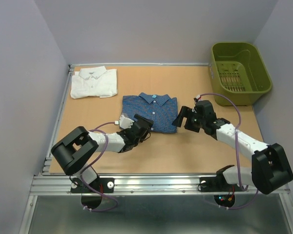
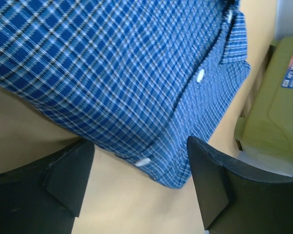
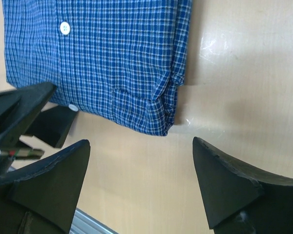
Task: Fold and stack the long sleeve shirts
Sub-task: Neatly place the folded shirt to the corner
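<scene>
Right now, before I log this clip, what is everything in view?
blue checked shirt: one, dark blue, folded, middle of the table
white shirt: one, white, folded, far left corner
basket: one, olive green, far right, nothing visible inside
table: one, tan
left hand: one, black, open, at the blue shirt's near edge, holding nothing
right hand: one, black, open, at the blue shirt's near right corner, holding nothing
</scene>
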You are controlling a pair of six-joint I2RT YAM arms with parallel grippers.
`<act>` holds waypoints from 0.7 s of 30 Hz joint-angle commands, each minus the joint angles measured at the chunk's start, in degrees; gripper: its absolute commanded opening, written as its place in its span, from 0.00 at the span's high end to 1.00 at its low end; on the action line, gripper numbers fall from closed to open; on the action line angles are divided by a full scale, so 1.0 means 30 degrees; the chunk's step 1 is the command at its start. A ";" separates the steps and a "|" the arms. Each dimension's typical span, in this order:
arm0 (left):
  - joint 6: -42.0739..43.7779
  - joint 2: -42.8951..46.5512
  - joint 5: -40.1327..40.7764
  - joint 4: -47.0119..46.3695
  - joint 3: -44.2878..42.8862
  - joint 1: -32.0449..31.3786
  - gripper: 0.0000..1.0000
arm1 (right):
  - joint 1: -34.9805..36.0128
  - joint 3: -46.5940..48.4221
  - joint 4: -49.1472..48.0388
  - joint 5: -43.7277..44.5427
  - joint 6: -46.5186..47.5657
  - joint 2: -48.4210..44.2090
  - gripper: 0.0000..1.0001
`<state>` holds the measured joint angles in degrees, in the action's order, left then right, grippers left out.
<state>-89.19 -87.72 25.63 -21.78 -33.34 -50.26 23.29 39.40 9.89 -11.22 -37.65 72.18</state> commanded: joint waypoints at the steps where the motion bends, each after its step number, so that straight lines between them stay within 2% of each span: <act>1: -0.0710 -0.0495 0.1359 -0.1440 0.0184 -0.0122 0.16 | -0.0087 0.1221 -0.0221 -0.1325 0.1560 0.0166 0.11; 4: -0.0536 -0.0204 0.1710 -0.1441 0.0682 0.0024 0.23 | 0.0059 0.1747 -0.0250 -0.2059 0.3548 0.0575 0.11; 9: -0.0097 0.0440 0.0689 -0.1790 0.1913 0.1396 0.29 | 0.0993 0.2568 -0.0279 -0.2206 0.5193 0.1657 0.12; 14: 0.2888 0.0968 -0.1215 -0.2232 0.2530 0.3391 0.31 | 0.3014 0.3448 -0.0221 -0.1680 0.7886 0.3036 0.12; 21: 0.7108 0.1526 -0.4056 -0.2262 0.2267 0.6408 0.29 | 0.6061 0.4971 -0.0191 0.1566 1.1843 0.4736 0.12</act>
<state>-76.88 -84.88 18.35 -28.82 -26.70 -34.37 38.85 49.41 10.15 -12.58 -10.70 85.23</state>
